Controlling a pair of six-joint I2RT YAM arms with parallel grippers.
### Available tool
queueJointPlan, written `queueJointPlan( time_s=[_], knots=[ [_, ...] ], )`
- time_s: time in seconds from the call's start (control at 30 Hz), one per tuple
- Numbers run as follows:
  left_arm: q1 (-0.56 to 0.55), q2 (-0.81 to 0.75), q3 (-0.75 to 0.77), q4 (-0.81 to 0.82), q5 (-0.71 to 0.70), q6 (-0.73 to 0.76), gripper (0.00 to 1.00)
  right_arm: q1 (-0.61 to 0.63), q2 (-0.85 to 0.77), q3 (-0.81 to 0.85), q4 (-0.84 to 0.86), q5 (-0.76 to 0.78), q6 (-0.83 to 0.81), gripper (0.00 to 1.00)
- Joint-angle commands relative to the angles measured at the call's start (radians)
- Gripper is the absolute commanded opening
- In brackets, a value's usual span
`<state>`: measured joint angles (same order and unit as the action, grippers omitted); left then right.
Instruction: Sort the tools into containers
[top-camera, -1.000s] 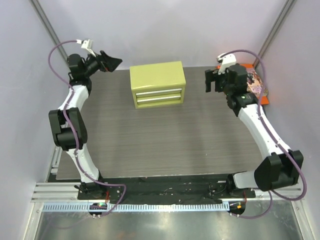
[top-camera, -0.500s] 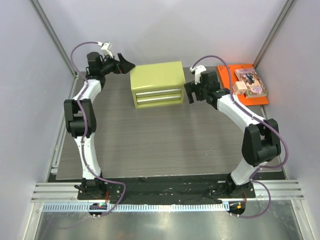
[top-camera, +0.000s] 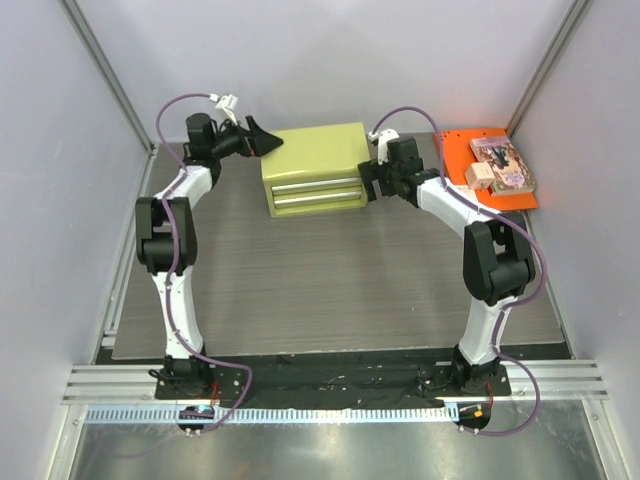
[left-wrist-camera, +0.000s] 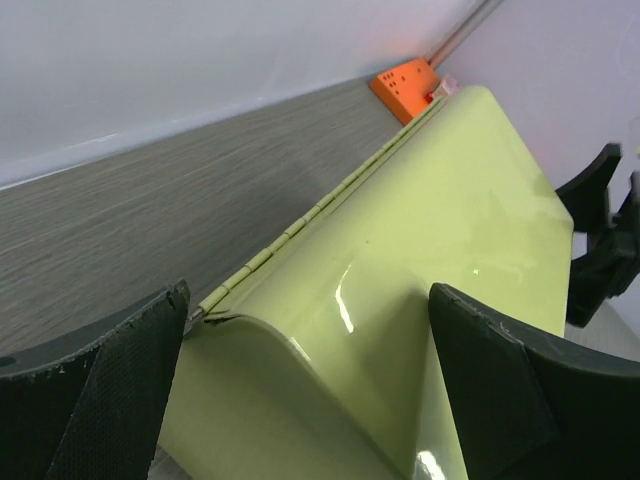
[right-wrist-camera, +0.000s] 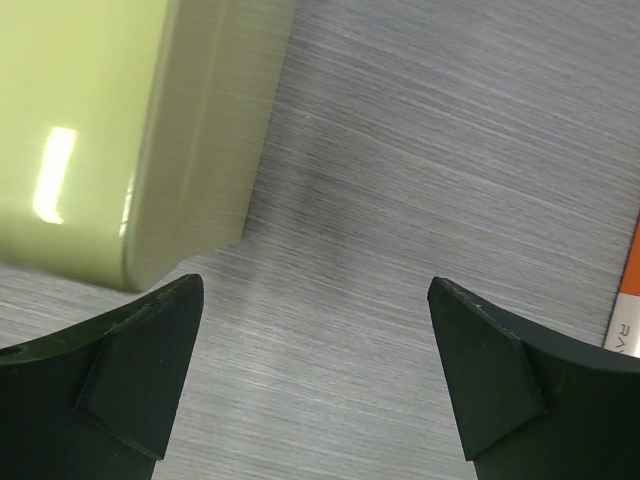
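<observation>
The left arm and the right arm are built of white links and black joints, each trailing a looping purple cable. In the wrist views, the fingers at the lower corners are matte black wedges with finely textured faces.

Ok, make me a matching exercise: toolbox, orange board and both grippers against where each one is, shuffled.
1 toolbox
2 orange board
3 left gripper
4 right gripper

A far right corner
B at the toolbox's left end
C at the toolbox's right end
D back of the table, in the middle

Pairs: 1-D, 2-A, 3-B, 4-C
</observation>
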<state>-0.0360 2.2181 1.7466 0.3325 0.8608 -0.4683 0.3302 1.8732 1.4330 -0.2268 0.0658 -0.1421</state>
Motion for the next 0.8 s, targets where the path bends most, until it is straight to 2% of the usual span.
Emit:
queueJointPlan(
  time_s=[0.0, 0.53, 0.77],
  knots=[
    [-0.004, -0.095, -0.087, 0.043, 0.072, -0.029, 1.00, 0.006, 0.003, 0.066, 0.079, 0.008, 0.029, 1.00],
    [-0.044, -0.325, -0.426, 0.177, 0.129, -0.076, 1.00, 0.006, 0.046, 0.145, 0.104, 0.032, 0.047, 1.00],
    [-0.022, -0.359, -0.432, 0.194, 0.011, -0.070, 1.00, 0.007, -0.075, 0.067, 0.058, 0.025, 0.029, 1.00]
  ],
)
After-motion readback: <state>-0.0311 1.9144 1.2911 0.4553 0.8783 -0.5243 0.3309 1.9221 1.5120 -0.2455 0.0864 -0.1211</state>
